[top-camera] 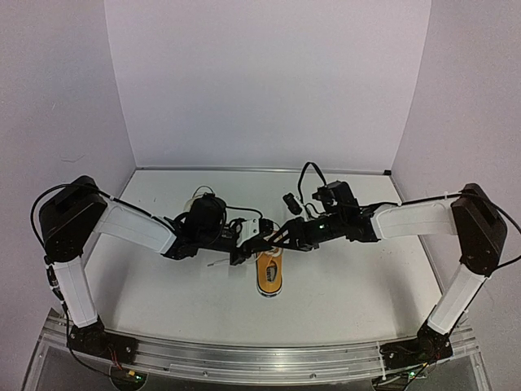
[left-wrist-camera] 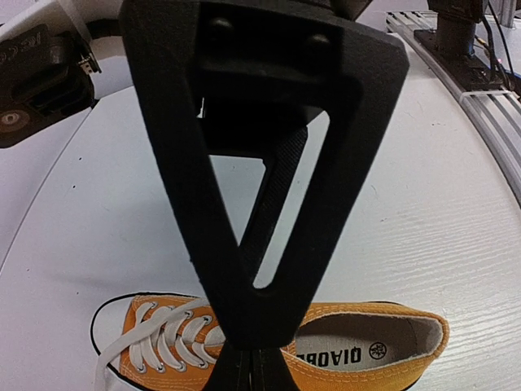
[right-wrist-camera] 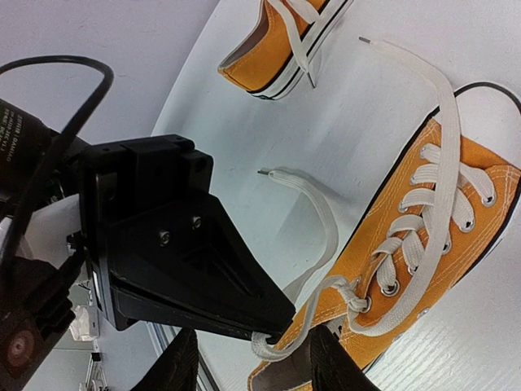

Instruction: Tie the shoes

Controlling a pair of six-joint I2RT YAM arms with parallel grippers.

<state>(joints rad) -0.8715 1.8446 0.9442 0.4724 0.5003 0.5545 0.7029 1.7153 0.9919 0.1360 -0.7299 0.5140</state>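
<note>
We judge the job to be near its start: neither of the shoes carries a knot or a bow. The nearer shoe [top-camera: 269,277] lies about midway between the left and right edges of the table [top-camera: 358,297], somewhat toward the near edge, and both arms meet over the end of it that faces the far edge. Its white laces are threaded through the eyelets, yet both ends run free. The long lace end [right-wrist-camera: 444,106] trails across the lacing and out onto the table, while the other lace [right-wrist-camera: 326,224] curves off the shoe's side and back.

The left gripper [left-wrist-camera: 244,371] has its jaws pressed together, and from the right wrist we see its tip pinching that lace close to the top eyelets. The right gripper [right-wrist-camera: 259,371] hovers just beside it, jaws spread and holding nothing.

The second shoe [right-wrist-camera: 281,49] rests well apart, a lace end dangling loose. Overhead we cannot pick it out for certain, so we cannot place it against the edges.

Left to do, as we read it: cross the ends, pull the first knot, form and cinch the bow, then repeat on the second shoe
</note>
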